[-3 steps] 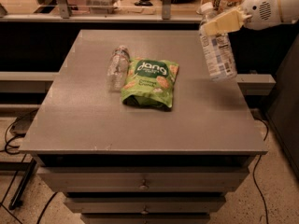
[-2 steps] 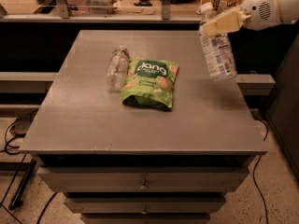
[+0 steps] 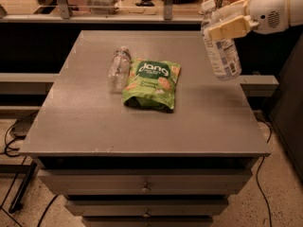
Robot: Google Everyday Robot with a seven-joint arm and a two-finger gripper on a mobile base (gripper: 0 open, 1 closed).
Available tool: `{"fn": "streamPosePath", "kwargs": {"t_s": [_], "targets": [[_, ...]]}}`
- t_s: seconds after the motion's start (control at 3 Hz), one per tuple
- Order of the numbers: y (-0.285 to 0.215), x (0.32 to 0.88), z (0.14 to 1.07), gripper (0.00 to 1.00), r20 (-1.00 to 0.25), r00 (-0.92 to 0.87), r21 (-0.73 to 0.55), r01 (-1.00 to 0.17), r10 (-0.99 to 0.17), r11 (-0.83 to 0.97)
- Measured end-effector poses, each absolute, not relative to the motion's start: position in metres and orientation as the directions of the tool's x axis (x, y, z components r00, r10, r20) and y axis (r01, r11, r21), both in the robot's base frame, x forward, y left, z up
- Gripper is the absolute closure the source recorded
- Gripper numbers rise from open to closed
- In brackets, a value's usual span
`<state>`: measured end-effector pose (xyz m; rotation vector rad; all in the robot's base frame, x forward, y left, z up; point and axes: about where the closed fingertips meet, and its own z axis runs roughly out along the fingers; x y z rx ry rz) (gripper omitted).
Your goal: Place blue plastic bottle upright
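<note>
The blue plastic bottle (image 3: 222, 51) is a large clear bottle with a white cap and a white-and-blue label. It hangs nearly upright, cap up and tilted a little left, above the right rear part of the grey table (image 3: 94, 122). My gripper (image 3: 227, 19) comes in from the upper right and is shut on the bottle's neck and shoulder. The bottle's base is off the table top.
A smaller clear bottle (image 3: 118, 68) lies on its side at the table's middle left. A green snack bag (image 3: 151, 83) lies flat beside it. Drawers sit under the table top. A shelf and railing run behind the table. Cables lie on the floor at left.
The gripper and the bottle have barely moved; the bottle stays held above the table's right side.
</note>
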<state>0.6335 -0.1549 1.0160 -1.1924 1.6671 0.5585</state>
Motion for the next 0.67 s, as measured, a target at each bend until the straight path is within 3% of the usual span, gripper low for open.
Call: {"fn": "streamPosePath", "kwargs": {"t_s": [0.33,0.67], "targets": [[-0.1406,0.6178,1.0263,1.0,-0.873,0.149,-0.319,-0.895,-0.465,0.312],[-0.1349,0.618,1.027,1.0,-0.845,0.228,-0.39,-0.882,-0.484,0.265]]}}
